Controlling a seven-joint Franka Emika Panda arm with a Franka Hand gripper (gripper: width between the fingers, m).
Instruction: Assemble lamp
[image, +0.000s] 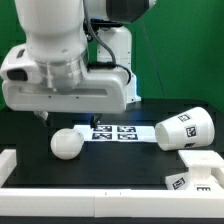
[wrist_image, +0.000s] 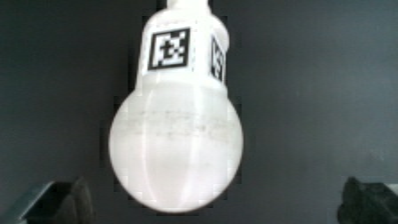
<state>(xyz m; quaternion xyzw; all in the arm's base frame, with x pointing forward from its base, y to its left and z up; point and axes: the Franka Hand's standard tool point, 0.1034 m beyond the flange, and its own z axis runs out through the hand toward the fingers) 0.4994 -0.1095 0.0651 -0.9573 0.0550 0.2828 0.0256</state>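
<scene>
The white bulb (image: 66, 143) lies on its side on the black table, just off the marker board's end on the exterior view's left. In the wrist view the bulb (wrist_image: 178, 130) fills the middle, its tagged ribbed neck pointing away. My gripper (wrist_image: 215, 198) is open, with one dark fingertip (wrist_image: 61, 201) on each side of the bulb's round end, not touching it. In the exterior view the gripper (image: 44, 118) hangs just above the bulb. The cone shade (image: 185, 129) lies on its side at the exterior view's right. The square base (image: 203, 168) sits in front of it.
The marker board (image: 118, 131) lies flat between bulb and shade. A white rail (image: 90, 202) runs along the table's front edge, with a white block (image: 8, 160) at the exterior view's left. The white robot pedestal (image: 118, 50) stands behind.
</scene>
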